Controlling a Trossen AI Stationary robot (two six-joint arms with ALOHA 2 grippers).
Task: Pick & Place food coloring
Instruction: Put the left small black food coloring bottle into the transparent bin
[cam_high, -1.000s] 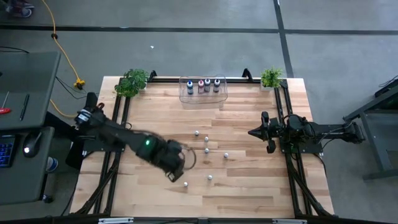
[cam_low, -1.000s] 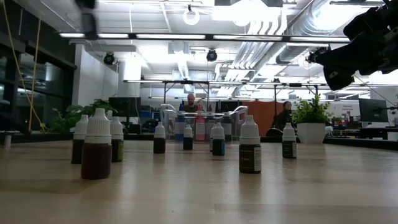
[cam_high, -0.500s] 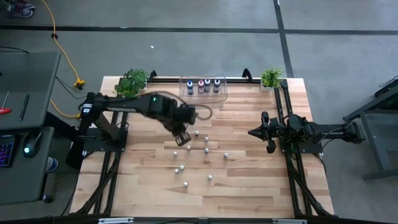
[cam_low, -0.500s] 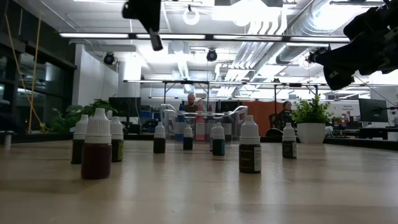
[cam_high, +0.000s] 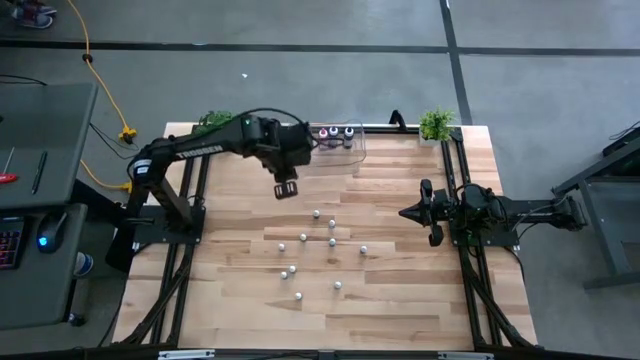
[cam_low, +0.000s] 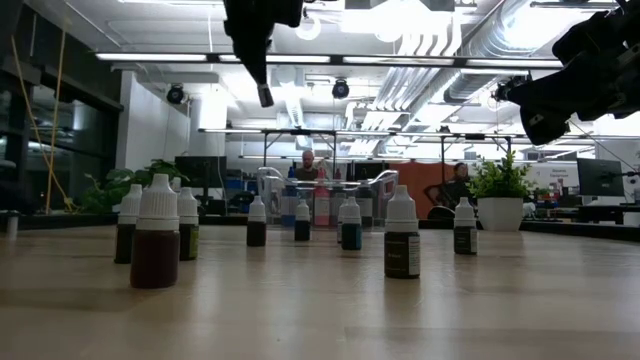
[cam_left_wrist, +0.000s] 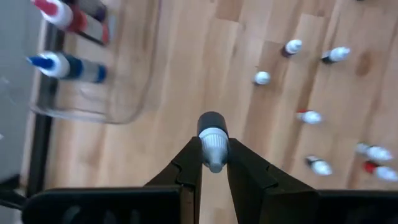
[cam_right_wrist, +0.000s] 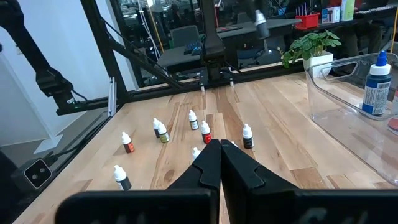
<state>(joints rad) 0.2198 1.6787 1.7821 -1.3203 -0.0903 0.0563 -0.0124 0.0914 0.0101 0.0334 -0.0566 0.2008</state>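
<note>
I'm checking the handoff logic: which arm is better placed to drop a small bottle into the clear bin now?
The left. Its gripper is shut on a small bottle and hangs beside the clear bin at the table's far edge. The right gripper waits shut and empty, at the table's right side.

The tabletop (cam_high: 400, 290) is pale wood planks with a smooth, faintly satin finish. The bin (cam_left_wrist: 93, 99) is clear glossy plastic (see-through walls). Left gripper (cam_left_wrist: 213, 163) fingers look matt black plastic.
</note>
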